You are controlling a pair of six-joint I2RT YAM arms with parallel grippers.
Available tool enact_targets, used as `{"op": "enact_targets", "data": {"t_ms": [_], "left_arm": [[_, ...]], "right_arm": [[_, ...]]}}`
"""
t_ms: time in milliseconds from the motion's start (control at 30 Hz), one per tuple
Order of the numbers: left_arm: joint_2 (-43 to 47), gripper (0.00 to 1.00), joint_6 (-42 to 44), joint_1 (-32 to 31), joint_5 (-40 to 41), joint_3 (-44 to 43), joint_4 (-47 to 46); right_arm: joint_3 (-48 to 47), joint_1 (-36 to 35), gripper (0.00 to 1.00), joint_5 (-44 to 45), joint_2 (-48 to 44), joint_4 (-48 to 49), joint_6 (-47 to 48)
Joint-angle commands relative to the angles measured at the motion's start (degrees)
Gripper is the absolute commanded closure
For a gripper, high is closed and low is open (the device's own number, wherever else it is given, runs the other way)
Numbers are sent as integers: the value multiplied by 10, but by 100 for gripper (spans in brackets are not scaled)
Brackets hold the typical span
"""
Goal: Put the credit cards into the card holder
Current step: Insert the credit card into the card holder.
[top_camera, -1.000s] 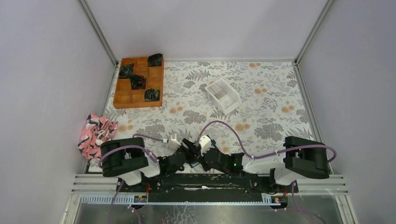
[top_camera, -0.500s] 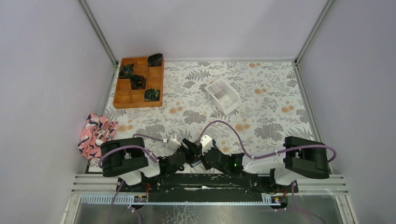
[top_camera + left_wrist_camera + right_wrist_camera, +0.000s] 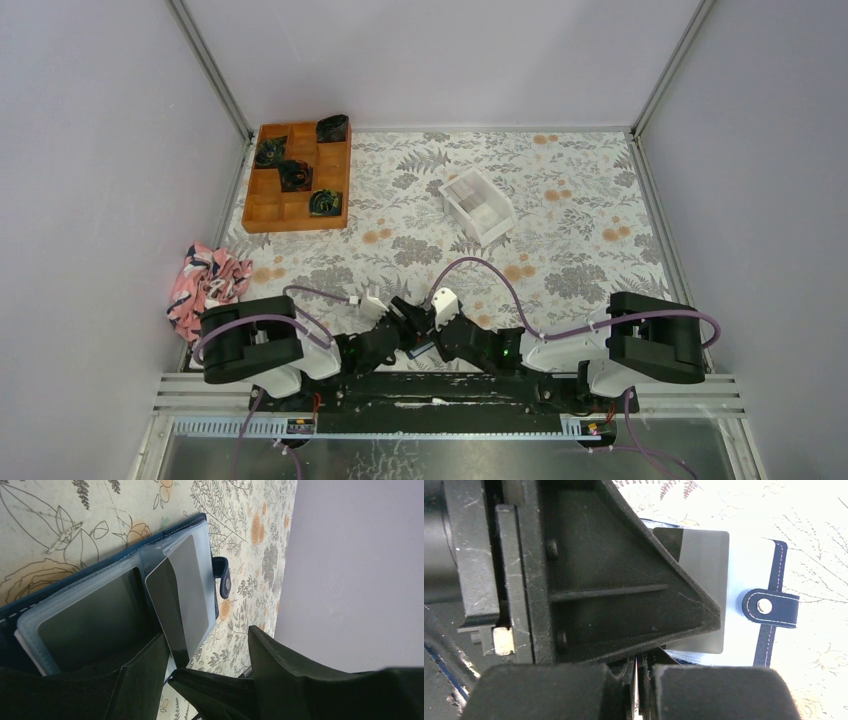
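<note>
The card holder (image 3: 202, 540) lies open on the floral tablecloth, navy outside and pale blue inside, with a snap strap (image 3: 770, 608). A dark card (image 3: 95, 620) sits in its clear sleeve. My right gripper (image 3: 636, 669) is shut on a grey credit card (image 3: 180, 597), its flat face in view, with the card's far end over a pocket of the card holder (image 3: 746, 555). My left gripper (image 3: 207, 635) is open, and one finger (image 3: 135, 680) rests on the card holder. In the top view both grippers, left (image 3: 402, 318) and right (image 3: 424, 338), meet at the near edge and hide the card holder.
An orange compartment tray (image 3: 268, 207) with dark rolled items stands at the far left. A white open box (image 3: 478, 205) holding pale cards sits at centre back. A pink cloth (image 3: 208, 285) lies at the left edge. Purple walls enclose the table.
The left arm's shoulder has shifted a little to the left. The two grippers stay together over the card holder, barely moved.
</note>
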State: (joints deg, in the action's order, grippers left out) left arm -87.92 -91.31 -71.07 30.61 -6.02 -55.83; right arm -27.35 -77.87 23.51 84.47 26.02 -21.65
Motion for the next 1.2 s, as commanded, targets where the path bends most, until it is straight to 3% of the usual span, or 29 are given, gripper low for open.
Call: {"op": "enact_targets", "data": {"t_ms": [0, 367, 733, 1167], "left_arm": [[32, 35, 24, -9, -8, -20, 109], [103, 32, 41, -26, 42, -97, 345], [115, 35, 70, -35, 66, -127, 396], [155, 51, 96, -36, 141, -138, 452]], "right_arm": [[2, 13, 100, 29, -17, 35, 7], [6, 25, 100, 13, -12, 51, 9], [6, 29, 100, -5, -9, 57, 10], [11, 29, 100, 4, -57, 25, 8]]}}
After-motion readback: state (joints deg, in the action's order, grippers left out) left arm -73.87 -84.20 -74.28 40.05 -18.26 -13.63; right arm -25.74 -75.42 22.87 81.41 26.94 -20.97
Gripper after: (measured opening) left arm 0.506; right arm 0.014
